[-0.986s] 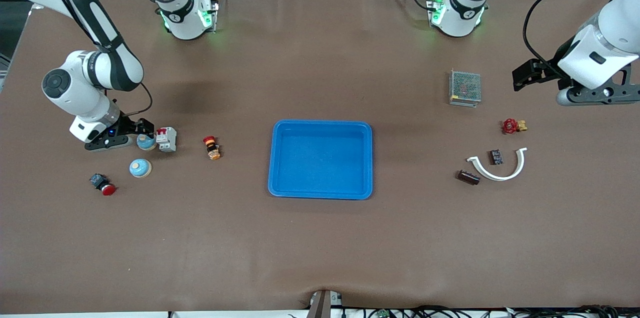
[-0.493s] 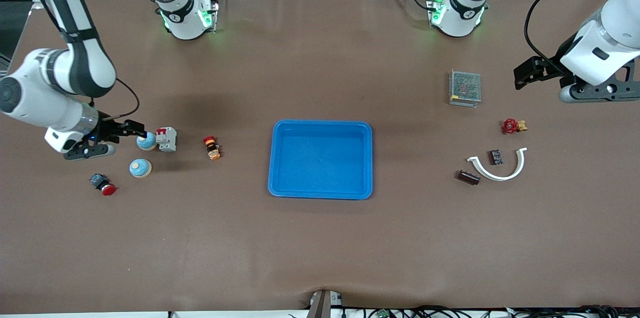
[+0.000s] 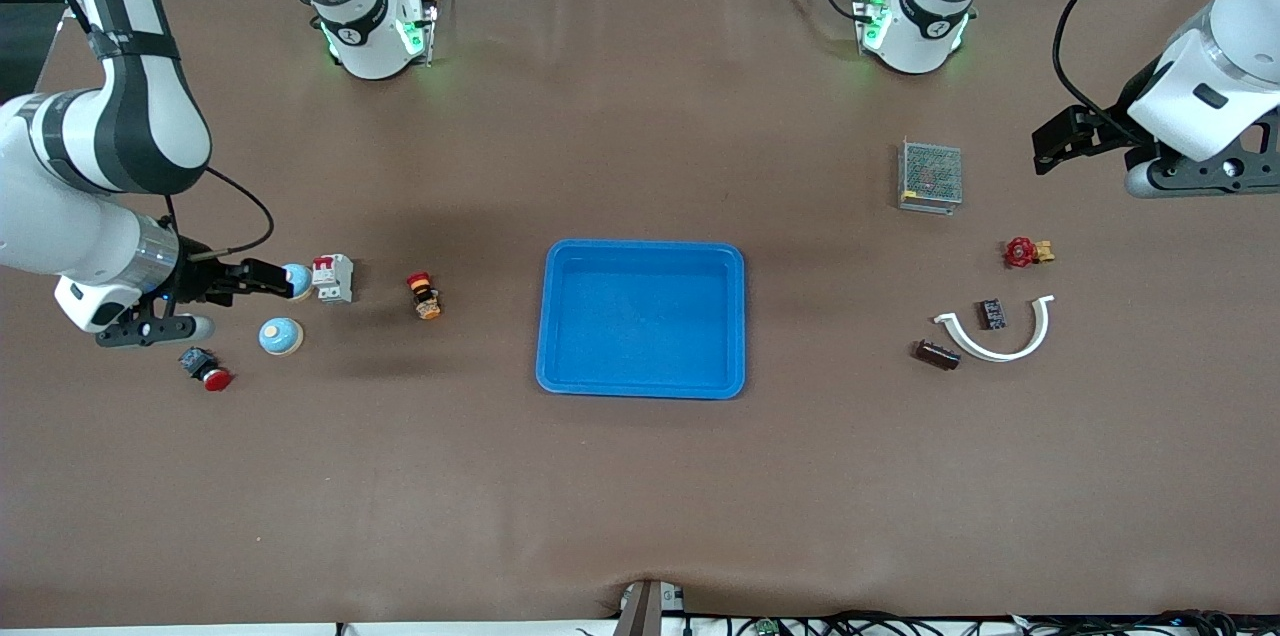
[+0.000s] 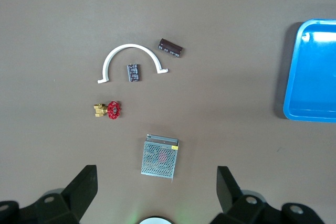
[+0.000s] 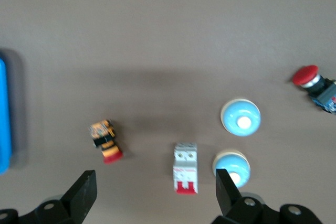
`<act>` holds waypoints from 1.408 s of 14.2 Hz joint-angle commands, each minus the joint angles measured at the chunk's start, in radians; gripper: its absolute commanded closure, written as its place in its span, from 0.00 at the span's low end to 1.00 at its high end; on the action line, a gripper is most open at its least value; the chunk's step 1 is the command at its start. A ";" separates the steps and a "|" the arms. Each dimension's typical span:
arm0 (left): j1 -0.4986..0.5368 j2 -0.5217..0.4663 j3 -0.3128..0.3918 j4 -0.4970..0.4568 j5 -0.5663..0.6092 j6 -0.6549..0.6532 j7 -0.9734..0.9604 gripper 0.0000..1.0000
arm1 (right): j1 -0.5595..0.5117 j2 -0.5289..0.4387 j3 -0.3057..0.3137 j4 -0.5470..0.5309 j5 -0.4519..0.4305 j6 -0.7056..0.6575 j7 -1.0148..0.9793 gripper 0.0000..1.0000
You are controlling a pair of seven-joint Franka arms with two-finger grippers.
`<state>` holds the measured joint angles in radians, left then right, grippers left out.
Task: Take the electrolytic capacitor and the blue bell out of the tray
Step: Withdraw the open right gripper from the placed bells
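Tray (image 3: 641, 318), shallow bright-blue plastic, sits empty mid-table, the brown capacitor (image 3: 936, 354) at its 3 o'clock and two blue bells (image 3: 280, 336) at 9, and the right gripper (image 3: 262, 278) and left gripper (image 3: 1068, 140), wide open and empty, are well above the neighbouring parts.

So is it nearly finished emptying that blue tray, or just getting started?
It looks finished. The tray holds nothing; two blue bells sit on the table toward the right arm's end, the capacitor toward the left arm's. Both the right end effector and the left end effector are open and hold nothing.
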<state>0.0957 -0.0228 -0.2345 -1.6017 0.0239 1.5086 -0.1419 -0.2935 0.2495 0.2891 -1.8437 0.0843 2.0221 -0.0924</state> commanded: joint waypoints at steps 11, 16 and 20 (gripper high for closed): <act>0.006 -0.035 0.001 -0.004 -0.004 -0.018 0.004 0.00 | 0.053 0.255 -0.007 0.353 -0.147 -0.131 0.066 0.00; 0.006 -0.039 0.000 -0.006 -0.004 -0.025 0.002 0.00 | 0.074 0.260 -0.014 0.354 -0.175 -0.128 0.066 0.00; 0.004 -0.039 -0.005 -0.007 -0.007 -0.027 0.002 0.00 | 0.167 0.258 -0.138 0.391 -0.146 -0.135 0.075 0.00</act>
<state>0.0962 -0.0393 -0.2347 -1.6008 0.0239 1.4934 -0.1419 -0.1851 0.4954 0.2222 -1.5007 -0.0658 1.9107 -0.0368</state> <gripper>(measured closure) 0.000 0.000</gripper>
